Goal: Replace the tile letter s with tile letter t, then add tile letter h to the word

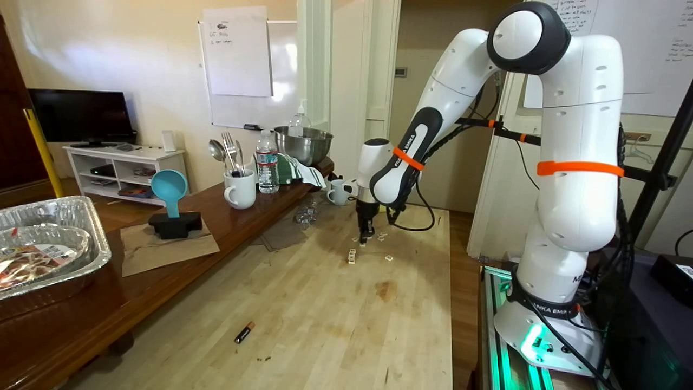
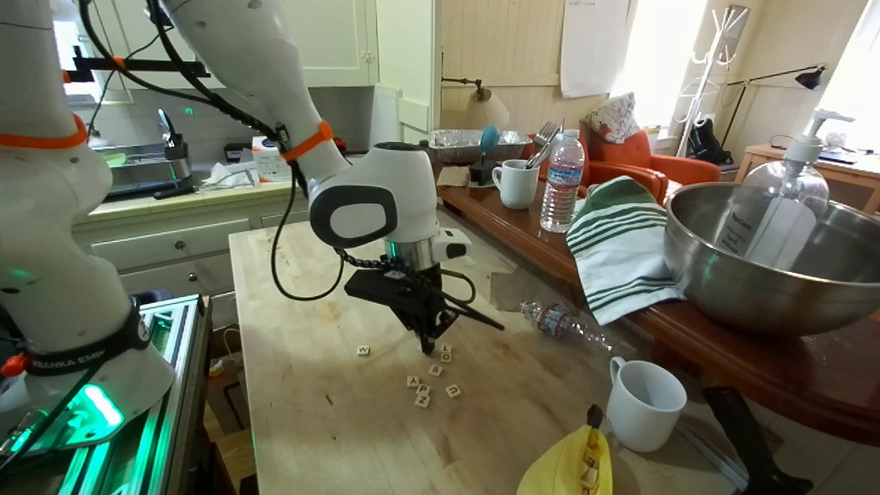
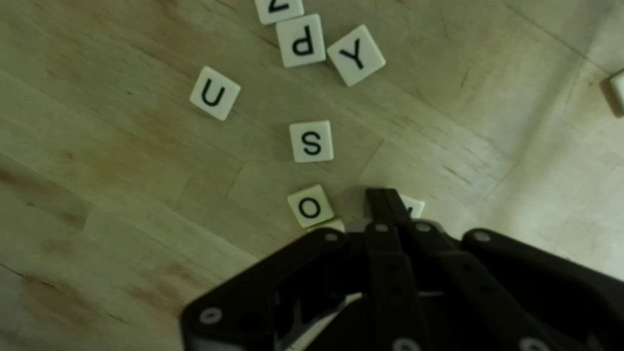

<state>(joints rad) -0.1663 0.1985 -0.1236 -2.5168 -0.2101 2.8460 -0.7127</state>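
Note:
The letter s tile (image 3: 312,141) lies face up and apart from its neighbours in the wrist view. Below it sits an O tile (image 3: 310,205) touching a tile (image 3: 332,224) mostly covered by my gripper (image 3: 383,193). Both black fingers are pressed together with nothing visible between them. Just right of the fingertips a tile (image 3: 413,205) pokes out, its letter too covered to read. Neither tile letter t nor tile letter h can be made out. In both exterior views the gripper (image 1: 363,241) points down close to the tabletop, beside a short line of tiles (image 1: 352,256).
Tiles U (image 3: 215,93), Y (image 3: 356,55), P (image 3: 301,41) and Z (image 3: 279,9) lie around the s. A W tile (image 2: 363,350) sits alone. A yellow bag (image 2: 560,464) with tiles inside, a white mug (image 2: 646,405) and a plastic bottle (image 2: 558,322) flank the work area.

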